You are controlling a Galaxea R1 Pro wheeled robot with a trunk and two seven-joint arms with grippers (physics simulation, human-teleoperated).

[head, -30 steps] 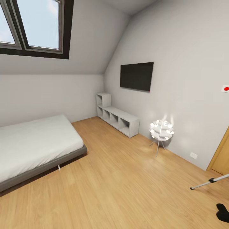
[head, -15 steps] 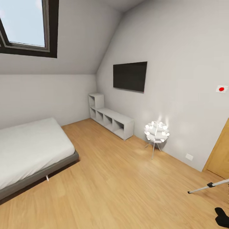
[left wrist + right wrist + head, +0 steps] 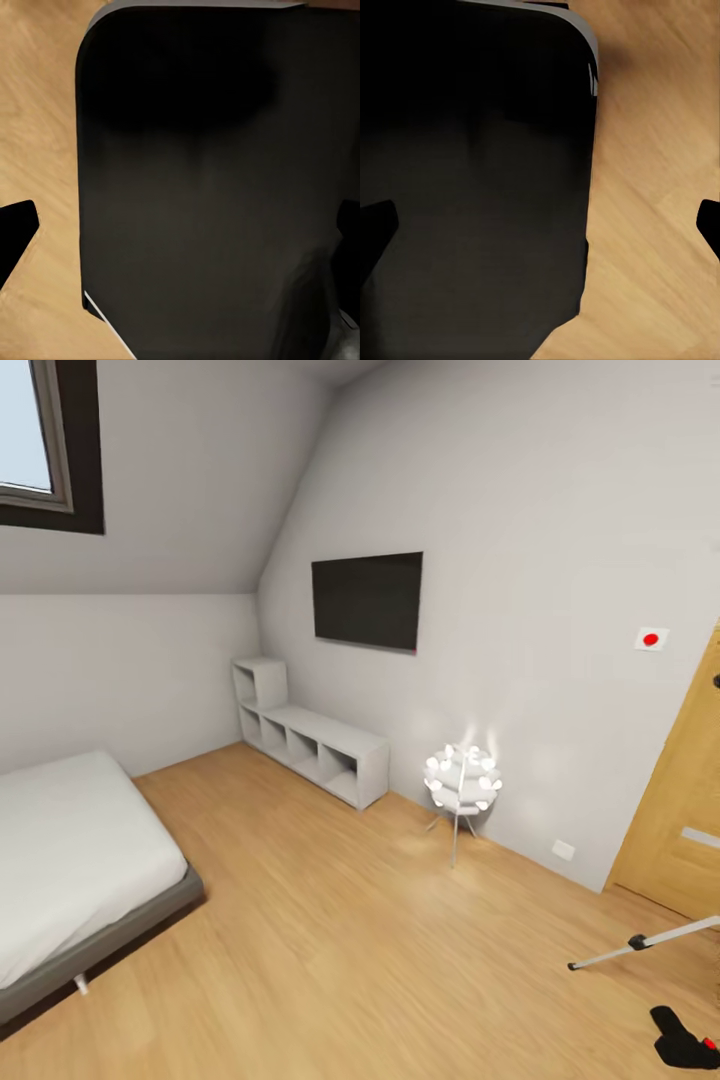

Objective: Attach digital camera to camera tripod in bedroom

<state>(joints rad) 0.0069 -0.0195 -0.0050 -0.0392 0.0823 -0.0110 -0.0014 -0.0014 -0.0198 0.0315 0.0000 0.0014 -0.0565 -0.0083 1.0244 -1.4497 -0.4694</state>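
With both claws' states impossible to tell, I risked clipping the silver-legged, black-jointed camera tripod (image 3: pixel 645 940) beside the small black digital camera (image 3: pixel 683 1040) on the wood floor (image 3: pixel 380 950).

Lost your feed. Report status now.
Grippers: state can't be told from wrist views. Camera on floor, low right. Tripod leg just beyond it. Lamp by wall, off the path.

head high — wrists near wood floor (image 3: pixel 660 187)
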